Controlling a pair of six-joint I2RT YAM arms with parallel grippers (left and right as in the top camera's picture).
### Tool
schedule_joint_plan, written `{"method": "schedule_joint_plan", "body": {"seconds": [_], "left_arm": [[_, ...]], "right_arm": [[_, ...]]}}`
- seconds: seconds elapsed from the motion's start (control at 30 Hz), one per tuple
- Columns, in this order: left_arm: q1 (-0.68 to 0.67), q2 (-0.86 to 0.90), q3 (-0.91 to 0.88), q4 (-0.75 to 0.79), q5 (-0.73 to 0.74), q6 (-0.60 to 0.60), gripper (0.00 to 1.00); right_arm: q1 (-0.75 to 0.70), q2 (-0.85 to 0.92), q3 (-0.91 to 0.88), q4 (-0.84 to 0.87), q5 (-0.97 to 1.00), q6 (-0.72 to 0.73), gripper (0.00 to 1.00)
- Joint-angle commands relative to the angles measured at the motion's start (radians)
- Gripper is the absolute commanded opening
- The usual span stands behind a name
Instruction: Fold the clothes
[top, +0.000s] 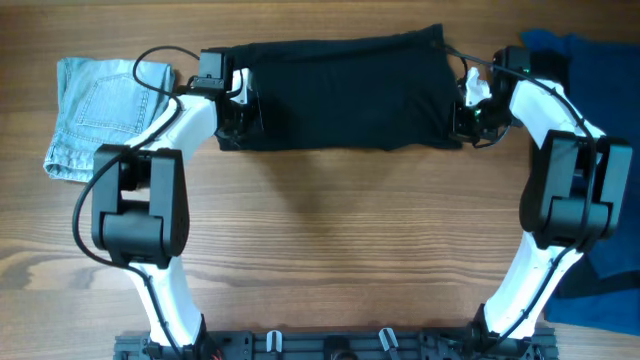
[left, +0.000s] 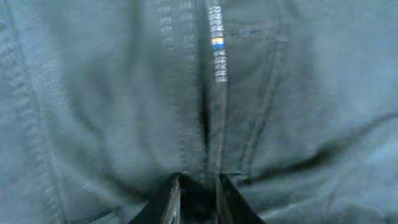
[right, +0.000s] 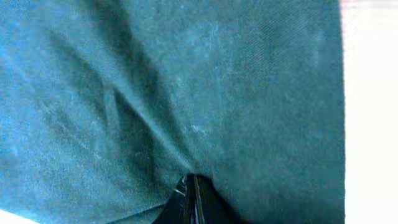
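Left end effector (left: 198, 183) slightly open, right end effector (right: 192, 182) clamped.

- From overhead, the fingertips of the left gripper (top: 238, 102) and right gripper (top: 470, 105) are lost against the dark ends of the black garment (top: 345, 92).
- The blue cloth (top: 590, 60) is cut off by the right edge and partly hidden behind the right arm; what kind of garment it is cannot be told.
- The left arm's cable crosses the folded jeans (top: 100, 110).
- In the left wrist view, cloth runs past every edge. The label strip (left: 216, 43) is too blurred to read, and the fingers (left: 169, 202) are cut off at the bottom.
- In the right wrist view only the fingertips (right: 186, 202) show, and the pale band (right: 370, 112) is washed out.
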Motion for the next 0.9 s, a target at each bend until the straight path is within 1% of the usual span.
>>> {"method": "schedule_joint_plan", "body": {"seconds": [0.0, 0.1, 0.2, 0.33, 0.4, 0.47, 0.53, 0.63, 0.67, 0.7, 0.77, 0.87], "left_arm": [[0.003, 0.052, -0.014, -0.071, -0.139, -0.010, 0.14], [0.003, 0.052, -0.014, -0.116, -0.139, -0.011, 0.13], [0.003, 0.049, -0.014, -0.184, -0.139, -0.013, 0.09], [0.003, -0.027, -0.014, -0.246, -0.139, -0.038, 0.06], [0.003, -0.150, -0.014, -0.242, -0.139, -0.040, 0.05], [0.003, -0.200, -0.014, -0.239, -0.139, -0.045, 0.05], [0.003, -0.245, -0.014, -0.239, -0.139, -0.088, 0.05], [0.003, -0.242, -0.015, -0.222, -0.139, -0.098, 0.06], [0.003, -0.236, -0.015, -0.214, -0.139, -0.098, 0.06], [0.003, -0.227, -0.015, -0.203, -0.139, -0.098, 0.07], [0.003, -0.185, -0.015, -0.155, -0.139, -0.098, 0.06], [0.003, -0.136, -0.015, -0.113, -0.139, -0.097, 0.05]], "right_arm": [[-0.007, 0.061, -0.024, -0.080, 0.155, 0.046, 0.04], [-0.007, 0.061, -0.024, -0.126, 0.155, 0.074, 0.04], [-0.006, 0.060, -0.024, -0.171, 0.155, 0.081, 0.04], [-0.007, 0.044, -0.024, -0.183, 0.155, 0.100, 0.04], [0.002, -0.012, -0.022, -0.177, 0.150, 0.098, 0.04], [0.021, -0.075, -0.022, -0.176, 0.151, 0.097, 0.05], [0.062, -0.185, -0.022, -0.167, 0.151, 0.097, 0.04], [0.136, -0.289, -0.022, -0.124, 0.151, 0.098, 0.04], [0.155, -0.297, -0.022, -0.106, 0.152, 0.097, 0.04], [0.177, -0.298, -0.022, -0.083, 0.156, 0.098, 0.04], [0.207, -0.275, -0.022, -0.023, 0.158, 0.105, 0.04], [0.211, -0.239, -0.022, 0.027, 0.159, 0.126, 0.04]]}}
